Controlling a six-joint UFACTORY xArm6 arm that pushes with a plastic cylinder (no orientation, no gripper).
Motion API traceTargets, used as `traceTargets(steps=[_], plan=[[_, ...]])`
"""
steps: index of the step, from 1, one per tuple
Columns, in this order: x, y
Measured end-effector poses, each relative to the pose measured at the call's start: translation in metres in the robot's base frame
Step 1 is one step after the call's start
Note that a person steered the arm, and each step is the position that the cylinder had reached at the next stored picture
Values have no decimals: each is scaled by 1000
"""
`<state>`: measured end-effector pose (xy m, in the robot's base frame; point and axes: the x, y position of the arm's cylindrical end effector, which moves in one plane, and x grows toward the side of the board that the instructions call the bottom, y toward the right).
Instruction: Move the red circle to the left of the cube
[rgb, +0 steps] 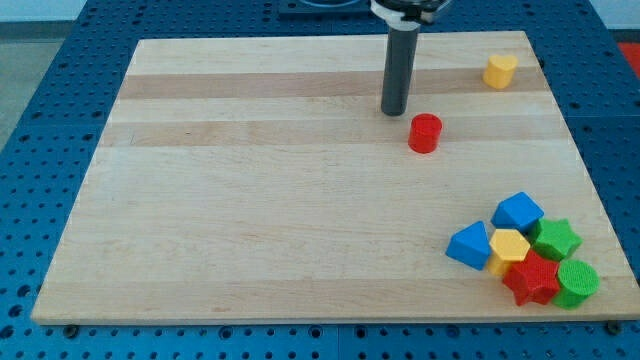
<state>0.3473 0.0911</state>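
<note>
The red circle (425, 133), a short red cylinder, stands on the wooden board in the upper right part of the view. My tip (393, 111) is just to its upper left, a small gap apart from it. The blue cube (518, 213) sits at the lower right, at the top of a cluster of blocks. The red circle is well above and to the left of the cube.
The cluster at the lower right also holds a blue triangular block (469, 246), a yellow hexagon (510, 246), a green star (555, 239), a red star (531, 279) and a green circle (577, 283). A lone yellow heart (500, 72) sits at the upper right.
</note>
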Motion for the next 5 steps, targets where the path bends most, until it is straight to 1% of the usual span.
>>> traceTargets(steps=[1,2,3,4,5], plan=[[16,34],[64,34],[133,34],[134,29],[117,25]])
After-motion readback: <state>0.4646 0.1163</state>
